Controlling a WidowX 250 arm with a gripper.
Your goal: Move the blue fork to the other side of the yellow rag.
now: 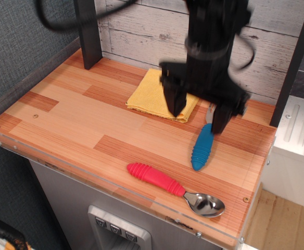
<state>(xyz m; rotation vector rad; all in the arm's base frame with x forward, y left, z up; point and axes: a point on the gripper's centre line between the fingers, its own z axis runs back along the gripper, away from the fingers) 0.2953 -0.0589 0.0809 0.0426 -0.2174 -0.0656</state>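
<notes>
Because the claw (198, 116) is spread wide, with one finger low over the yellow rag (157, 94) at the upper centre and the other by the head of the blue fork (203, 146), the cloth could be caught or the fork pushed aside if it is lowered as it stands. The fork lies free on the tabletop (79, 120), right of centre. The arm is hung down from the top of the frame.

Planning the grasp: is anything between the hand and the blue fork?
Nothing visible. The open hand hangs right over the blue fork, hiding its tines; the yellow rag and red spoon lie off to the sides.
</notes>
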